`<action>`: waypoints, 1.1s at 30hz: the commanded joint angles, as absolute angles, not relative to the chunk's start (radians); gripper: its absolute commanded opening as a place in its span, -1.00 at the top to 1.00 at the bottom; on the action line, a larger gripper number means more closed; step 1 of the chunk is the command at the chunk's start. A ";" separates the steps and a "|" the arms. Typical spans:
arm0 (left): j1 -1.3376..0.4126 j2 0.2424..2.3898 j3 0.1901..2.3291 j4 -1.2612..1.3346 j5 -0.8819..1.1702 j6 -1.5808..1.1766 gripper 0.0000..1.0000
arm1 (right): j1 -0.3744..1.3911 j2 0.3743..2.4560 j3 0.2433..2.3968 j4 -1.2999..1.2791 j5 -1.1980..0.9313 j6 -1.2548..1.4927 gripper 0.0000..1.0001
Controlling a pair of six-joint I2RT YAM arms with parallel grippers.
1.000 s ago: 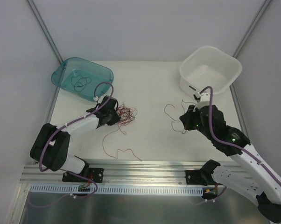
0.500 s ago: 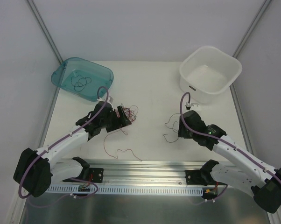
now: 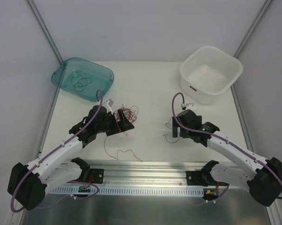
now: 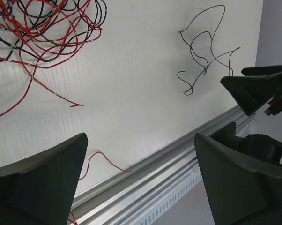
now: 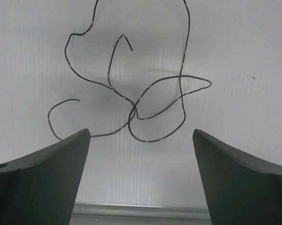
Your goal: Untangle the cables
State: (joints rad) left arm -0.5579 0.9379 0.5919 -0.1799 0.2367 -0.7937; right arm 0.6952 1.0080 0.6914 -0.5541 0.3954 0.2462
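Note:
The cables are thin curly wires. A red and black tangle point(image 3: 128, 112) point(image 4: 38, 28) lies left of the table's middle. My left gripper point(image 3: 123, 123) point(image 4: 138, 178) stands open just beside it, with nothing between its fingers point(image 4: 38, 183). One loose black cable point(image 3: 170, 126) point(image 5: 141, 93) point(image 4: 204, 51) lies flat on the table. My right gripper point(image 3: 174, 128) point(image 5: 141, 173) hangs open at its near side, and its fingers point(image 5: 244, 178) do not touch it. A single red cable point(image 3: 120, 152) point(image 4: 103, 161) lies near the front rail.
A teal bin point(image 3: 61, 75) at the back left holds a black wire point(image 3: 80, 82). At the back right stands a white bin point(image 3: 232, 70) in which I see nothing. An aluminium rail point(image 3: 145, 165) runs along the table's near edge.
Both grippers have gone from shut to open. The right gripper has moved toward the front, and the black cable now lies loose. The left gripper has shifted slightly right and nearer.

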 commanded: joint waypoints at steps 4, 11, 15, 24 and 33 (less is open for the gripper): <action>-0.574 0.908 0.578 -0.215 0.273 -0.756 -0.98 | 0.617 1.135 0.727 -0.427 0.256 0.011 -0.86; -0.572 0.887 0.566 -0.229 0.258 -0.747 -0.98 | 0.609 1.304 0.765 -0.364 0.178 -0.046 -0.68; -0.572 0.885 0.563 -0.232 0.256 -0.747 -0.98 | 0.606 1.400 0.801 -0.345 0.133 -0.058 -0.45; -0.581 0.897 0.557 -0.235 0.247 -0.755 -0.98 | 0.607 1.509 0.853 -0.354 0.071 -0.083 0.82; -0.692 0.956 0.646 -0.235 0.209 -0.787 -0.98 | 0.715 1.275 0.854 -0.339 -0.138 -0.074 0.99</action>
